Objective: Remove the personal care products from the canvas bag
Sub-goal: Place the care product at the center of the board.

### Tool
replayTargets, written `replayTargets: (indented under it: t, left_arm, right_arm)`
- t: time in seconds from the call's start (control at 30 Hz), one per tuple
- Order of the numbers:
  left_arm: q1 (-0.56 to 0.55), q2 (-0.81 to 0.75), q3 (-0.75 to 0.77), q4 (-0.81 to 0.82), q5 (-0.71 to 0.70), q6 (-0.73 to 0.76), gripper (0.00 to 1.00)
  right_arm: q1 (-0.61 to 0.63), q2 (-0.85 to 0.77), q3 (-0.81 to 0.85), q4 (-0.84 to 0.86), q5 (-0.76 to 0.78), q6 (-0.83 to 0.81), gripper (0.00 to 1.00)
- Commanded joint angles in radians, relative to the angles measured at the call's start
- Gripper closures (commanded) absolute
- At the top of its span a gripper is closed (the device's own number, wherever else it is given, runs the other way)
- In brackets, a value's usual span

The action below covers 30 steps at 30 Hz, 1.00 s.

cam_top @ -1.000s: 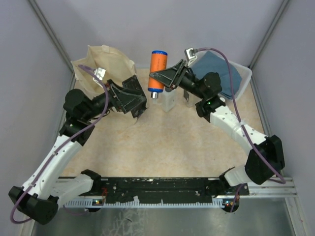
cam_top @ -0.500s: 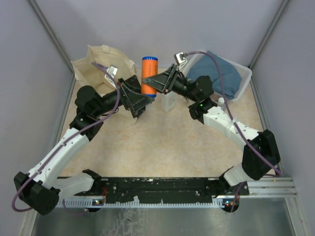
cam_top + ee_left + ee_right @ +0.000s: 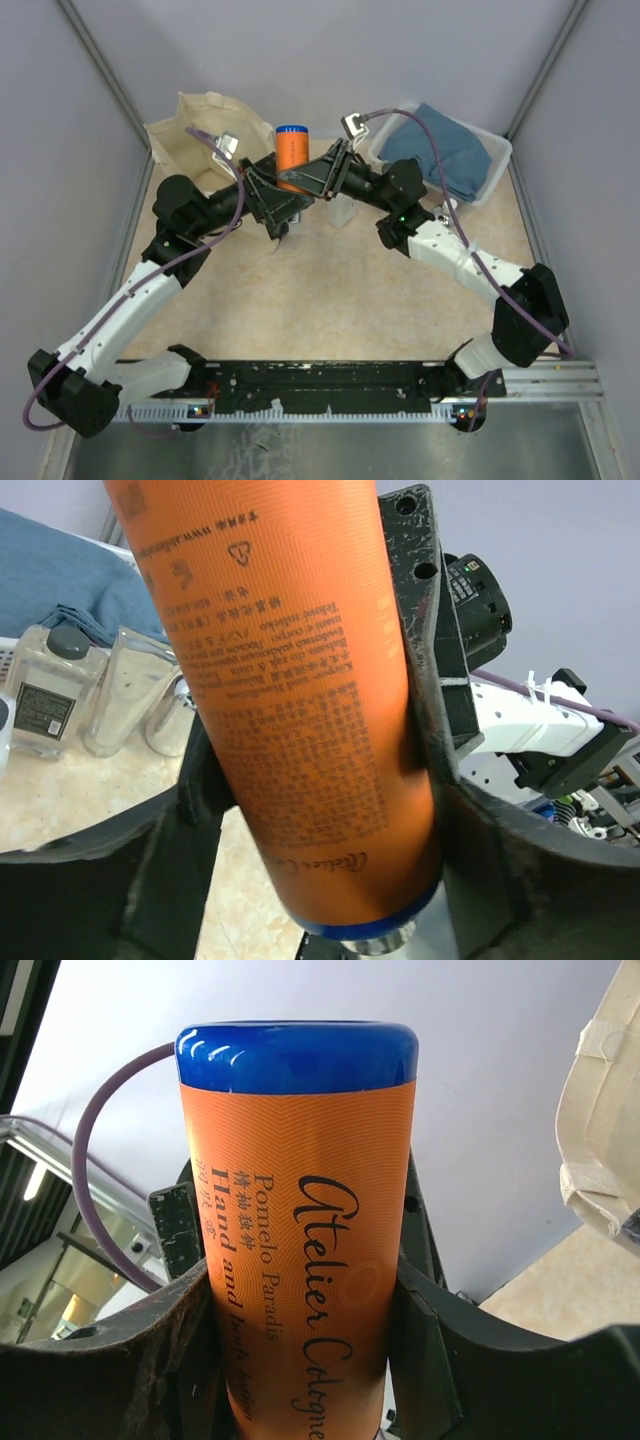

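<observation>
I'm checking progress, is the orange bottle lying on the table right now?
No, the orange bottle is held up in the air, clamped in the right gripper.

Plain grey-lilac walls [image 3: 330, 50] surround a speckled beige tabletop [image 3: 340, 300] under even light.

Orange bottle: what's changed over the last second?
The right gripper, shut on the orange bottle, carried it left, between the open left gripper's fingers; the left gripper edged right to meet it. The canvas bag, basket and pale bottle stayed put.
</observation>
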Motion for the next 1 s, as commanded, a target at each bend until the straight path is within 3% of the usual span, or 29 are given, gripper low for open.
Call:
replayTargets:
  t: [0.0, 0.07, 0.17, 0.2, 0.5, 0.6, 0.7, 0.8, 0.97]
  left_arm:
    - [-0.002, -0.008, 0.033, 0.032, -0.038, 0.019, 0.24]
    - [-0.003, 0.002, 0.038, 0.033, -0.027, 0.02, 0.46]
    - [-0.004, 0.018, 0.048, 0.026, -0.011, 0.012, 0.91]
    - [-0.004, 0.021, 0.048, 0.023, -0.013, 0.009, 0.99]
    - [-0.006, 0.017, 0.054, 0.017, -0.013, 0.004, 1.0]
    - [-0.011, 0.008, 0.058, 0.002, -0.012, 0.011, 1.0]
    - [-0.015, -0.011, 0.057, -0.014, -0.019, 0.017, 1.0]
    - [-0.016, -0.033, 0.056, -0.03, -0.028, 0.023, 1.0]
    - [-0.017, -0.05, 0.061, -0.051, -0.025, 0.023, 1.0]
  right_arm:
    - [0.04, -0.022, 0.011, 0.138, 0.005, -0.012, 1.0]
    - [0.043, -0.022, 0.004, 0.143, 0.003, -0.01, 1.0]
    - [0.044, -0.027, -0.006, 0.149, 0.002, -0.011, 1.0]
    - [0.046, -0.028, -0.009, 0.153, -0.001, -0.011, 1.0]
    - [0.053, -0.039, -0.03, 0.141, -0.009, -0.033, 1.0]
    - [0.053, -0.052, -0.04, 0.097, 0.011, -0.075, 0.67]
    - [0.054, -0.083, -0.045, -0.017, 0.061, -0.166, 0.46]
    - [0.053, -0.133, -0.045, -0.169, 0.148, -0.301, 0.31]
    - [0.051, -0.186, -0.058, -0.34, 0.282, -0.435, 0.23]
